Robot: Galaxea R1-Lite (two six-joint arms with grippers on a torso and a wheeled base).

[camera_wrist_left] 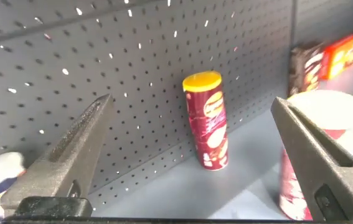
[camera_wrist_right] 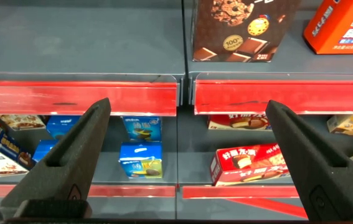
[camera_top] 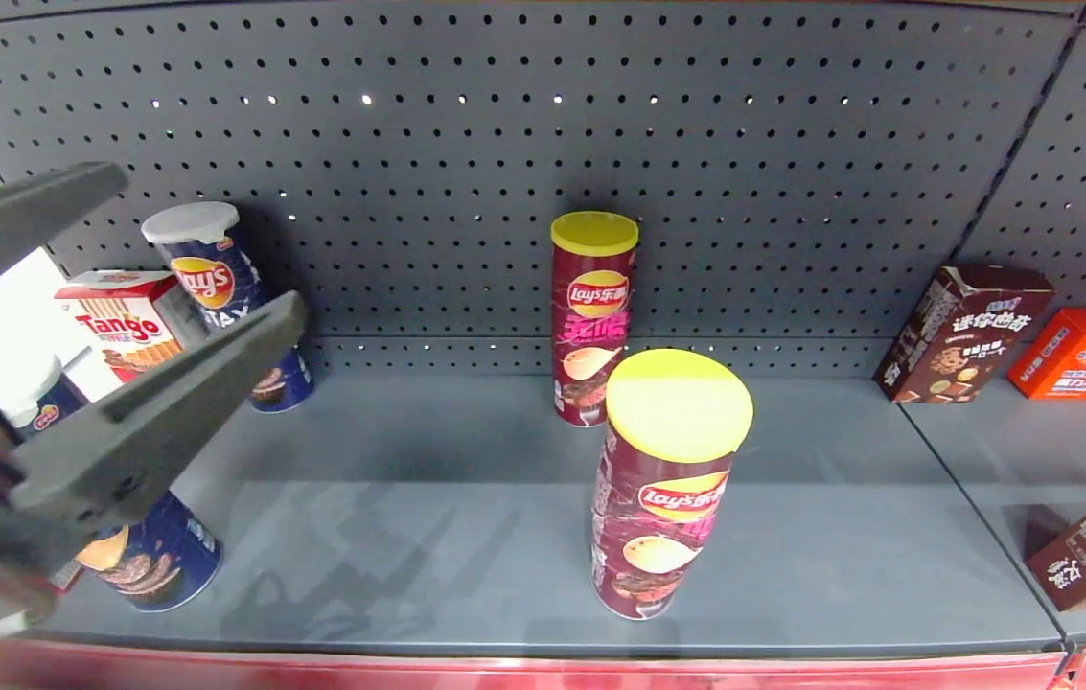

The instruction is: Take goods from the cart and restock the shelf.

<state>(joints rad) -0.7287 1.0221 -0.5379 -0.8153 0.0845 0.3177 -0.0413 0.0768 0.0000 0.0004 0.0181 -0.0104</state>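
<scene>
A shop: grey pegboard-backed shelves (camera_top: 408,498) with red price rails (camera_wrist_right: 76,98), stocked with crisp cans (camera_top: 592,316) and biscuit boxes (camera_top: 964,331).

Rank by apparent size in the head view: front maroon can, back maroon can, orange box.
1. front maroon can, nearest the camera
2. back maroon can
3. orange box, cut by the frame edge, so unsure

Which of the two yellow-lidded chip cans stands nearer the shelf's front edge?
The yellow-lidded can on the right; the other can stands back near the pegboard.
</scene>
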